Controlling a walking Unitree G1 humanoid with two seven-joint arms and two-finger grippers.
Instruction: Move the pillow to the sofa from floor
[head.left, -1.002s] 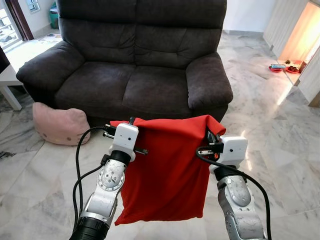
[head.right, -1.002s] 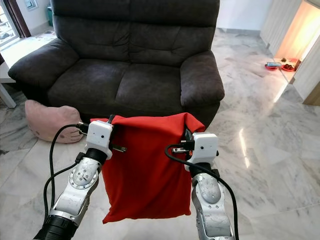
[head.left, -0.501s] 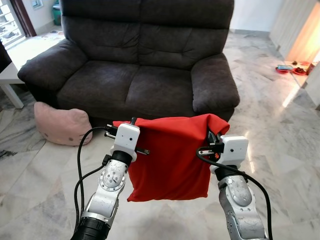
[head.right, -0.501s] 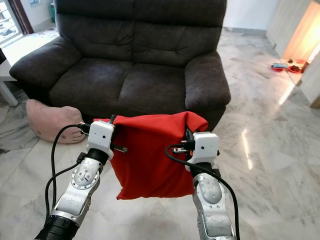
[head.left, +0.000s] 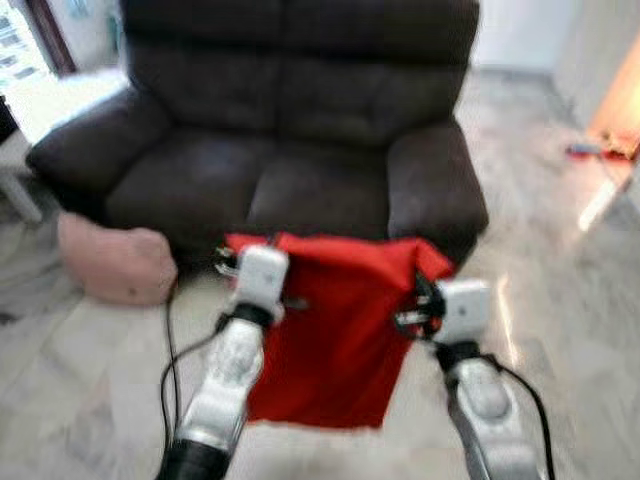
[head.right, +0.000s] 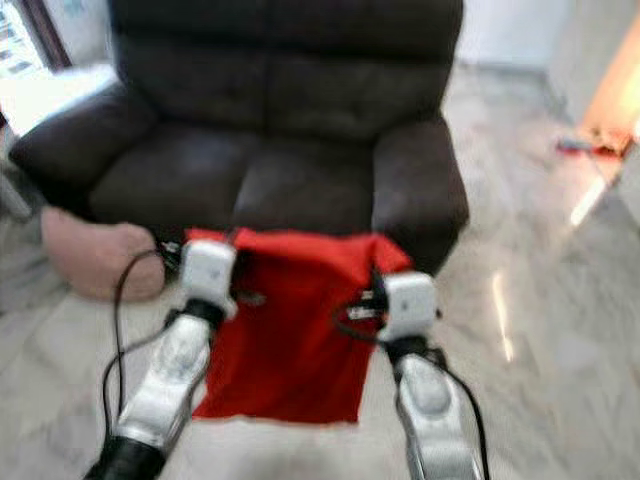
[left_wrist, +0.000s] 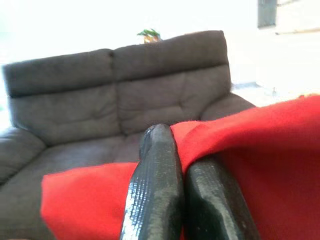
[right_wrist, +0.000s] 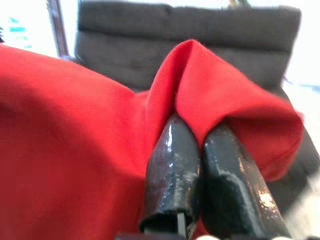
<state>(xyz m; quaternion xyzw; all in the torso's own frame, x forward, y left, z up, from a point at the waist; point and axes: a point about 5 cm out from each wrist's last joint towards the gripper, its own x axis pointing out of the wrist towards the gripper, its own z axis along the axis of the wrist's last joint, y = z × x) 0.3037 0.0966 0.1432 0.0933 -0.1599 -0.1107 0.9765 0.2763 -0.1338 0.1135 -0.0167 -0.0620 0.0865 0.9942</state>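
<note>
Both pincers, left pincer (left_wrist: 182, 165), right pincer (right_wrist: 200, 150), still clamping red pillow (head.left: 335, 340), sofa (head.left: 300, 120) nearer, blurred

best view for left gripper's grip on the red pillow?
Left wrist view: the left gripper is shut on the red pillow, fingers close up. The eye views are blurred; they show the pillow's edge at that gripper, fingers unclear.

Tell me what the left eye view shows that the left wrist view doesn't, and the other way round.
Left eye view: the pink pillow on the floor beside the sofa, and both arms holding the red pillow up by its top corners, with the right gripper at one corner. Left wrist view: the left gripper, its fingers pinched on the red fabric, and a plant behind the sofa back. Both: the dark sofa and the red pillow.
</note>
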